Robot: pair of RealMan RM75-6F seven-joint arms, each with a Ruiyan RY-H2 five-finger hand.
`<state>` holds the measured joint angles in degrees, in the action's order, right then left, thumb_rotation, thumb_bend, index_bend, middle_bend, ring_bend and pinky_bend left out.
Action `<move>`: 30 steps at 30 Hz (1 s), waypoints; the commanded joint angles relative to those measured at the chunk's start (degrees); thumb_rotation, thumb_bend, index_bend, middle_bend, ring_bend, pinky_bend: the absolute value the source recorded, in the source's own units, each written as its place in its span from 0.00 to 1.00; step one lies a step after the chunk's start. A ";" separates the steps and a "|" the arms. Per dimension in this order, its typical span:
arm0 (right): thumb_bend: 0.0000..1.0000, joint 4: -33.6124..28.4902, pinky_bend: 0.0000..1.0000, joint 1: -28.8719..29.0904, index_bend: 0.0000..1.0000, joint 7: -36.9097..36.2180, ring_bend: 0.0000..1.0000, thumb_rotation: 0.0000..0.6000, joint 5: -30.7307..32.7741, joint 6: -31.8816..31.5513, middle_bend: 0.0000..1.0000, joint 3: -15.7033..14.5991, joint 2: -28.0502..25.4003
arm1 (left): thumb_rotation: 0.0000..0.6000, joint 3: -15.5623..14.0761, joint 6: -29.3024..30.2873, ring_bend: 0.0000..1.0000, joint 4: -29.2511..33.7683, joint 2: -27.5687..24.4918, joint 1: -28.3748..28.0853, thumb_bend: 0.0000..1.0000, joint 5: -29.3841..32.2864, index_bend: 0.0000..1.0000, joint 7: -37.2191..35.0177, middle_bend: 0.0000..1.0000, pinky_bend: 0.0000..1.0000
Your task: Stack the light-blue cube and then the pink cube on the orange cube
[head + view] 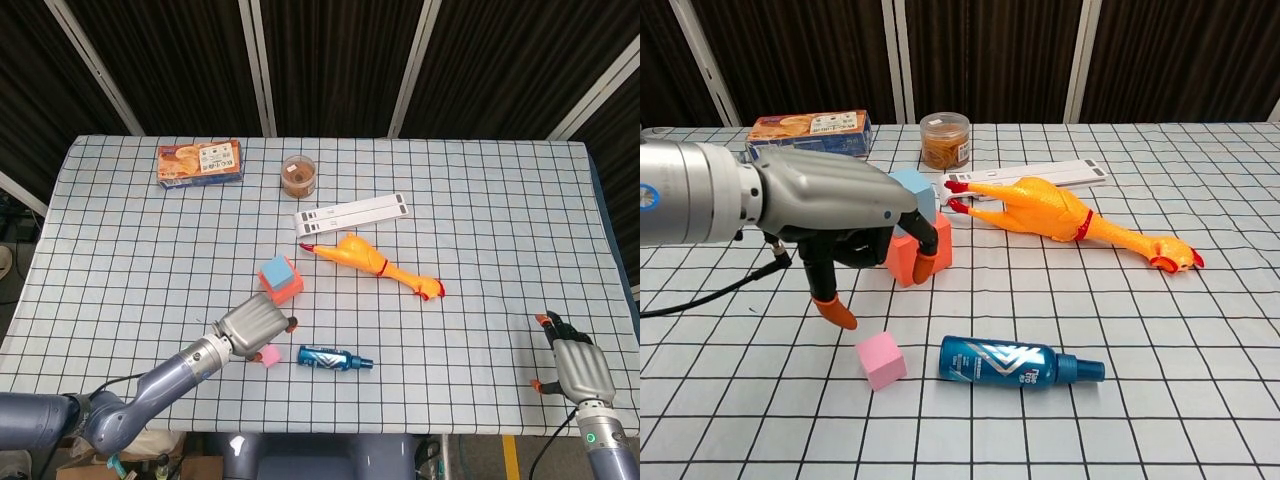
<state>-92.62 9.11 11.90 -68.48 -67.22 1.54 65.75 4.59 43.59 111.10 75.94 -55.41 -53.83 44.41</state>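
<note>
The light-blue cube sits on top of the orange cube near the table's middle. The small pink cube lies on the cloth in front of them, left of the spray bottle. My left hand hovers just above and behind the pink cube, fingers spread and pointing down, holding nothing; it hides part of the orange cube in the chest view. My right hand rests at the table's front right corner with its fingers apart and nothing in it.
A blue spray bottle lies right of the pink cube. A rubber chicken, a white strip, a brown-filled jar and a cracker box lie further back.
</note>
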 commanded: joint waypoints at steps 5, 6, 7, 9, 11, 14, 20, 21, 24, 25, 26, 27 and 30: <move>0.10 -0.02 0.22 -0.16 0.12 -0.62 0.16 1.00 -0.13 -0.25 0.08 0.08 -0.26 | 1.00 -2.30 1.52 0.82 -0.11 1.23 -1.53 0.02 2.39 0.37 1.78 0.92 0.99; 0.10 -0.06 0.22 -0.17 0.12 -0.69 0.16 1.00 -0.20 -0.28 0.08 0.06 -0.29 | 1.00 -2.55 1.63 0.82 -0.19 1.37 -1.72 0.02 2.60 0.37 1.96 0.92 0.99; 0.10 -0.10 0.22 -0.19 0.12 -0.78 0.16 1.00 -0.27 -0.30 0.08 0.05 -0.35 | 1.00 -2.89 1.66 0.82 -0.31 1.49 -1.94 0.02 2.82 0.37 2.22 0.92 0.99; 0.10 -0.15 0.22 -0.26 0.12 -1.02 0.16 1.00 -0.33 -0.38 0.08 0.05 -0.48 | 1.00 -3.73 1.91 0.82 -0.47 1.76 -2.48 0.02 3.45 0.37 3.01 0.92 0.99; 0.10 -0.19 0.22 -0.36 0.12 -1.20 0.16 1.00 -0.41 -0.52 0.08 0.03 -0.60 | 1.00 -4.58 2.29 0.82 -0.52 1.96 -2.96 0.02 3.86 0.37 3.91 0.92 0.99; 0.10 -0.31 0.22 -0.46 0.12 -1.49 0.16 1.00 -0.52 -0.61 0.08 0.01 -0.81 | 1.00 -5.44 2.91 0.82 -0.42 2.20 -3.34 0.02 4.42 0.37 4.60 0.92 0.99; 0.10 -0.38 0.22 -0.54 0.12 -2.11 0.16 1.00 -0.77 -0.66 0.08 0.01 -1.03 | 1.00 -7.68 4.23 0.82 -0.98 3.28 -3.90 0.02 4.72 0.37 6.26 0.92 0.99; 0.10 -0.43 0.22 -0.58 0.12 -2.29 0.16 1.00 -0.90 -0.73 0.08 0.01 -1.10 | 1.00 -7.92 4.53 0.82 -1.23 3.61 -3.90 0.02 4.74 0.37 6.26 0.92 0.99; 0.10 -0.45 0.22 -0.64 0.12 -2.63 0.16 1.00 -1.02 -0.73 0.08 -0.01 -1.27 | 1.00 -8.17 4.96 0.82 -1.95 4.38 -3.96 0.02 4.67 0.38 5.91 0.92 0.99; 0.10 -0.45 0.22 -0.67 0.12 -2.74 0.16 1.00 -1.02 -0.76 0.08 0.00 -1.31 | 1.00 -8.27 5.04 0.82 -2.18 4.58 -4.03 0.02 4.59 0.38 5.94 0.92 0.99; 0.10 -0.47 0.22 -0.69 0.12 -2.86 0.16 1.00 -1.01 -0.78 0.08 0.03 -1.35 | 1.00 -8.35 5.16 0.82 -2.45 4.82 -4.09 0.02 4.35 0.38 5.99 0.92 0.99; 0.10 -0.47 0.22 -0.70 0.12 -2.94 0.16 1.00 -1.01 -0.78 0.08 0.05 -1.37 | 1.00 -8.40 5.29 0.82 -2.77 5.10 -4.14 0.02 4.00 0.38 6.02 0.92 0.99; 0.10 -0.45 0.22 -0.72 0.12 -3.12 0.16 1.00 -1.09 -0.77 0.08 0.04 -1.47 | 1.00 -8.25 5.58 0.82 -3.83 6.21 -4.16 0.02 3.34 0.38 5.23 0.92 0.99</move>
<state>-93.06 8.39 8.79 -69.56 -68.00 1.58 64.30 -3.74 49.03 107.66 81.74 -59.55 -50.21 50.03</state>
